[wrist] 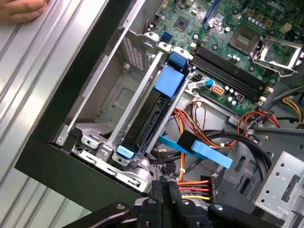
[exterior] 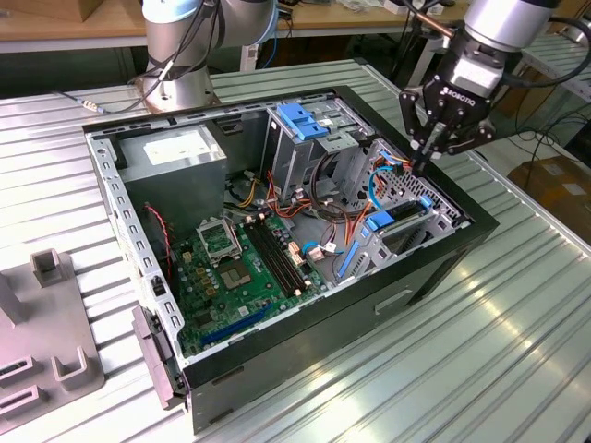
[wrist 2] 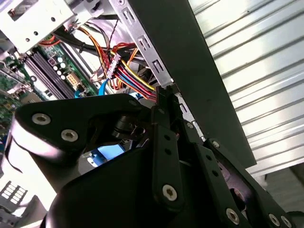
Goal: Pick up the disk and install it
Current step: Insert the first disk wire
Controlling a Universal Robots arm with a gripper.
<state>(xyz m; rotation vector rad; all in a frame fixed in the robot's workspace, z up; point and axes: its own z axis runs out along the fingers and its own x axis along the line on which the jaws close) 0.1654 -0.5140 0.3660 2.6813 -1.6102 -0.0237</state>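
Presently, disk (wrist: 145,119) seated in a metal bay inside the open case (exterior: 369,323), end effector (exterior: 423,159) above that bay, fingers closed on a cable connector, case on tabletop (exterior: 517,351).

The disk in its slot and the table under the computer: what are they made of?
The disk: dark body, likely metal, framed by a smooth bright-blue rail that looks like moulded plastic. The table: silvery, ribbed, streaked with reflections, so probably bare aluminium.
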